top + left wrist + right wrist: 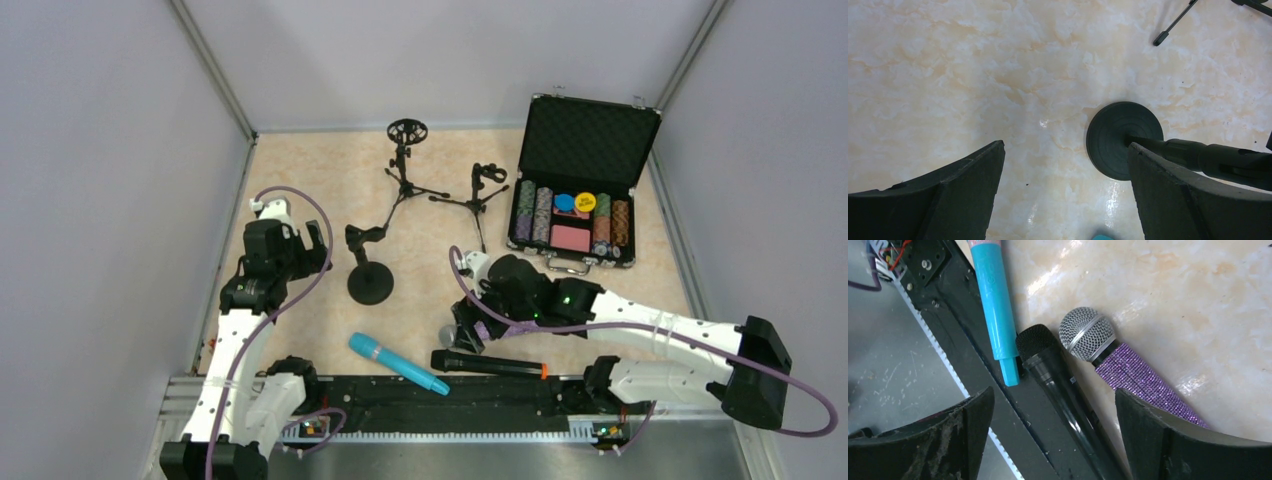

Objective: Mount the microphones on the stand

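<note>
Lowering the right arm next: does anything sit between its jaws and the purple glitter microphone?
Nothing visible. The purple glitter microphone with silver grille lies uncovered below the open jaws; the black stick microphone lies close alongside.

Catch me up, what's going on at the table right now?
No microphone is on a stand yet. The right claw hangs open over the black microphone and the purple glitter microphone, which lie side by side near the table's front edge with the cyan microphone. The left claw, also open and empty, hovers by the round-base stand. Two tripod stands wait farther back.
</note>
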You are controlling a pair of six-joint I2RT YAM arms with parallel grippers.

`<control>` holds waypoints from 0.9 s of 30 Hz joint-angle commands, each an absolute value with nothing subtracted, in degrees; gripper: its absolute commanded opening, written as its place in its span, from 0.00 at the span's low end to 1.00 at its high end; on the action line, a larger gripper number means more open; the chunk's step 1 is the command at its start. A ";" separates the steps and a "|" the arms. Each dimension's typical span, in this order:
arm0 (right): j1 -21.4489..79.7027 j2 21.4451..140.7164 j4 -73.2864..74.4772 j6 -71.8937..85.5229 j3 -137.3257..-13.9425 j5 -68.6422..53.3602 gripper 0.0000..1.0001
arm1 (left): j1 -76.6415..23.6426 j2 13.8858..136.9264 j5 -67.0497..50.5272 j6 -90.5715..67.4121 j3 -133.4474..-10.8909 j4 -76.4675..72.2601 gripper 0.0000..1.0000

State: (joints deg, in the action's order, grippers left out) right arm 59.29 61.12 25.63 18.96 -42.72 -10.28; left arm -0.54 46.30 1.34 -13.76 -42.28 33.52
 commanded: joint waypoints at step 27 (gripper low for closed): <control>71.03 73.94 26.70 19.43 -41.35 -5.10 0.68 | -0.53 46.84 1.14 -13.79 -42.19 32.28 0.95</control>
